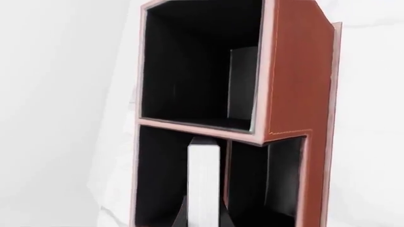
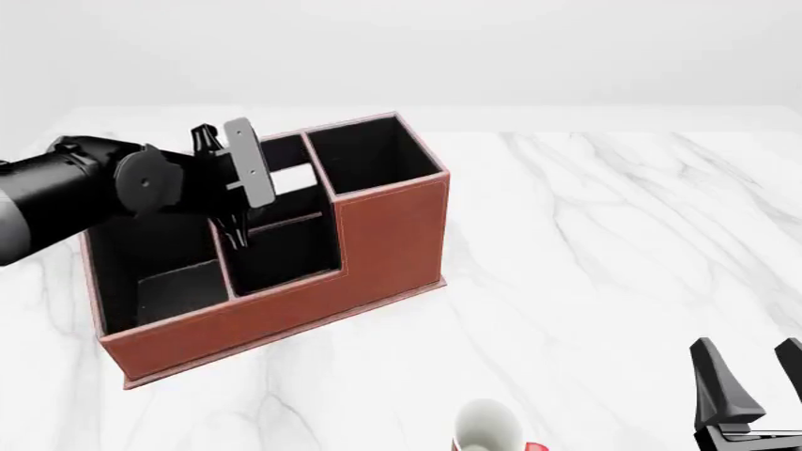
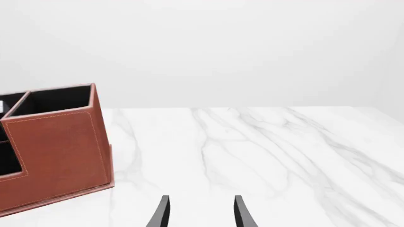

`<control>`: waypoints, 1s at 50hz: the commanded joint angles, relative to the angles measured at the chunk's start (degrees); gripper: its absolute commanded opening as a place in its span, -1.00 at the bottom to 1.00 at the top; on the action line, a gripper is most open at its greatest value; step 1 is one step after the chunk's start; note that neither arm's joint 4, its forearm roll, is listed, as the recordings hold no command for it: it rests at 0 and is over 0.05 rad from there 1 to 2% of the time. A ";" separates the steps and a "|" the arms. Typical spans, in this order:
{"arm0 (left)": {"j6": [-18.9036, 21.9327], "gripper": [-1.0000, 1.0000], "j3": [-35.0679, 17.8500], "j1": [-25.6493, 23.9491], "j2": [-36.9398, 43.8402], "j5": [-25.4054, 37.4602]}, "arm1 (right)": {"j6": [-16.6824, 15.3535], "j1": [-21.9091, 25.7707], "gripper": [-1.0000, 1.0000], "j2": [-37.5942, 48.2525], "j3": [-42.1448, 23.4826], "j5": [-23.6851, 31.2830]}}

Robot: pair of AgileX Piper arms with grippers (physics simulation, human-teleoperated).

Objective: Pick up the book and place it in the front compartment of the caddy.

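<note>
The left gripper (image 2: pixel 235 228) pinches the book (image 2: pixel 250 163) upright at left centre of the front view, its lower edge dipping past the rim of the caddy (image 2: pixel 389 240) above the middle compartment. The right gripper (image 2: pixel 752 381) hangs spread at lower right over bare marble table (image 2: pixel 602 244), beside a mug (image 2: pixel 486 427).

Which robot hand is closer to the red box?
The left. The left gripper hangs right over the caddy, holding the book above its pockets. The right gripper waits open, far off on the table's near right side.
</note>
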 commanded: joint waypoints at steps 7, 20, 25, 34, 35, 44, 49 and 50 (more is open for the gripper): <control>0.95 -1.00 -0.59 1.54 2.23 -3.04 | -0.16 -0.01 1.00 -0.08 0.04 -0.01; 0.73 -1.00 0.15 1.57 3.61 -4.93 | -0.15 0.01 1.00 -0.10 0.04 -0.01; 0.56 -1.00 -0.17 1.72 4.20 -5.28 | -0.15 0.00 1.00 -0.08 0.04 -0.01; 2.08 1.00 -0.08 3.25 5.58 -6.30 | -0.15 0.01 1.00 -0.08 0.04 -0.01; 1.75 1.00 -0.53 3.18 5.54 -6.09 | -0.15 0.00 1.00 -0.09 0.04 -0.01; 3.30 1.00 0.60 3.90 5.35 -6.25 | -0.16 0.01 1.00 -0.08 0.04 -0.01; 3.31 1.00 -0.01 4.07 5.18 -5.96 | -0.15 0.01 1.00 -0.08 0.04 -0.01; 3.21 1.00 -0.06 3.99 5.13 -5.89 | -0.15 0.01 1.00 -0.08 0.04 -0.01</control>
